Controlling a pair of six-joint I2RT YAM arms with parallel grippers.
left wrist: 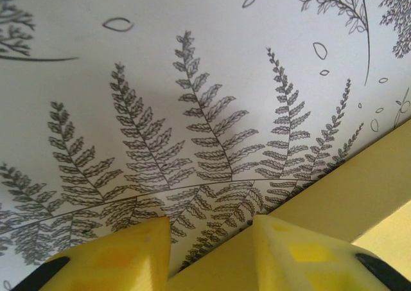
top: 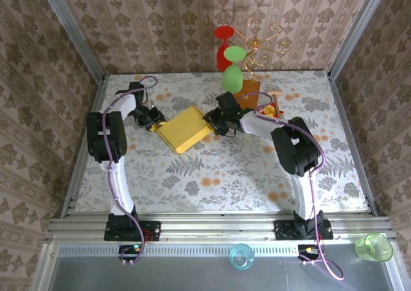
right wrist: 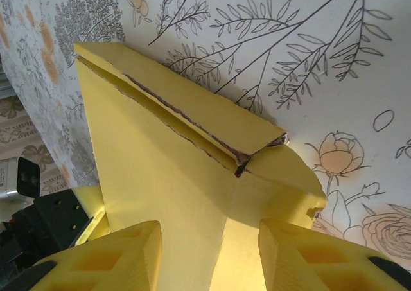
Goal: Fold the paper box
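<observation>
Containers first: thin mustard-yellow cardboard paper box [top: 186, 129] lies flat on the table, rotated diagonally, roughly mid-table between the two arms. In the right wrist view its top panel sits slightly ajar along a seam with raw brownish cut edges; a narrow dark slit, contents not visible. Surfaces are matte and smooth, corners ragged.

Clear teal plastic cup [top: 241, 257] and clear green plastic cup [top: 374, 247] stand on the grey ledge near the arm bases; can't make out their insides.

Table cover is a white floral-print cloth [top: 212, 169] with grey ferns and orange blooms. At the back, a brown wooden block [top: 249, 88] carries a curly gold wire stand [top: 263, 40] with a red goblet [top: 225, 44] and a green goblet [top: 232, 72] hanging bowl-down. Small red-yellow packet [top: 272, 109] sits just beside the block.

Left gripper [left wrist: 212, 225] is at the box's left corner: fingers apart, cloth showing in the gap, box edge running under the right finger.

Right gripper [right wrist: 210, 230] is at the box's right end: fingers apart, yellow cardboard between them. Can't tell if it's clamped.
</observation>
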